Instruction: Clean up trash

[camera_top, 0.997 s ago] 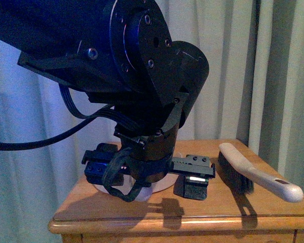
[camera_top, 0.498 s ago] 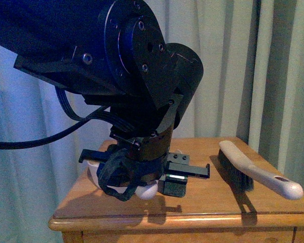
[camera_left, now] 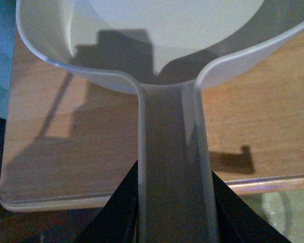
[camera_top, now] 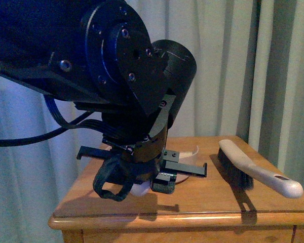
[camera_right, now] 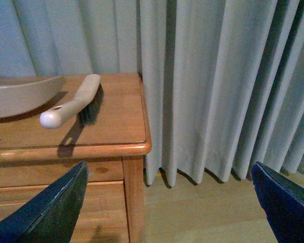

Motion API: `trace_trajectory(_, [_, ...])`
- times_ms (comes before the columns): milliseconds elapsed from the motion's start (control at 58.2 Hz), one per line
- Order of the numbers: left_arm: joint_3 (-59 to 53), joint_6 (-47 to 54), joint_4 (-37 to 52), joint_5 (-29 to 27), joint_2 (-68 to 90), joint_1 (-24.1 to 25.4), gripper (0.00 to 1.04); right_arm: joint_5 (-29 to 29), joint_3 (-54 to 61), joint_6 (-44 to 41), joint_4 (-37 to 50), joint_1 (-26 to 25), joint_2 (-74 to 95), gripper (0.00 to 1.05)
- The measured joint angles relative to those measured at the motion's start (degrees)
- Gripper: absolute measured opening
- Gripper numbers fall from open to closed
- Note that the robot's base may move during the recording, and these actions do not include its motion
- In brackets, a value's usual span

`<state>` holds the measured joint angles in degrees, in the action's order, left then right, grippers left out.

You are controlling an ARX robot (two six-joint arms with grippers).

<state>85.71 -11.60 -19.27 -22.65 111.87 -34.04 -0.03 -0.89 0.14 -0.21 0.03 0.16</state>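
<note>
This looks like a room in a home. Long pale curtains (camera_right: 207,86) hang in folds down to a light wooden floor (camera_right: 202,212), beside a honey-coloured wooden cabinet (camera_right: 134,197) with a drawer front (camera_right: 40,174) under its glossy tabletop (camera_right: 116,119). A hand brush (camera_right: 71,105) and a pale dustpan (camera_right: 15,96), ordinary household cleaning things, are on it.

table (camera_top: 202,196) left half: blocked by dustpan (camera_left: 111,61) and left gripper (camera_left: 175,174) clamped on its handle | middle: narrow bare strip, passable | right side: brush (camera_top: 257,173) lying diagonally | behind: curtain (camera_right: 218,86) close | right of table: open floor (camera_right: 202,215)
</note>
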Motion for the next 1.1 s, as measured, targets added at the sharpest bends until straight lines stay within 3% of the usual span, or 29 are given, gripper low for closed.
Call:
trace_trajectory(206, [-4.87, 6.47, 12.15, -0.74, -7.69, 1.2, 0.28, -0.02, 0.0, 0.0, 0.0, 0.0, 0.0, 0.97])
trace_trajectory(447, [-16.17, 20.85, 30.36, -0.33, -21.49, 3.23, 0.28, -0.02, -0.02, 0.0, 0.0, 0.0, 0.0, 0.97])
trace_trajectory(619, [-25.73, 29.81, 41.13, 6.47, -34.4, 4.22, 0.28, -0.02, 0.0, 0.0, 0.0, 0.0, 0.0, 0.97])
trace_trajectory(773, [-33.97, 32.96, 43.32, 13.68, -48.17, 5.97, 0.28, -0.02, 0.0, 0.0, 0.0, 0.0, 0.0, 0.97])
trace_trajectory(1100, [-53.99, 32.81, 38.53, 32.04, -78.14, 24.52, 0.28, -0.02, -0.02, 0.0, 0.0, 0.0, 0.0, 0.97])
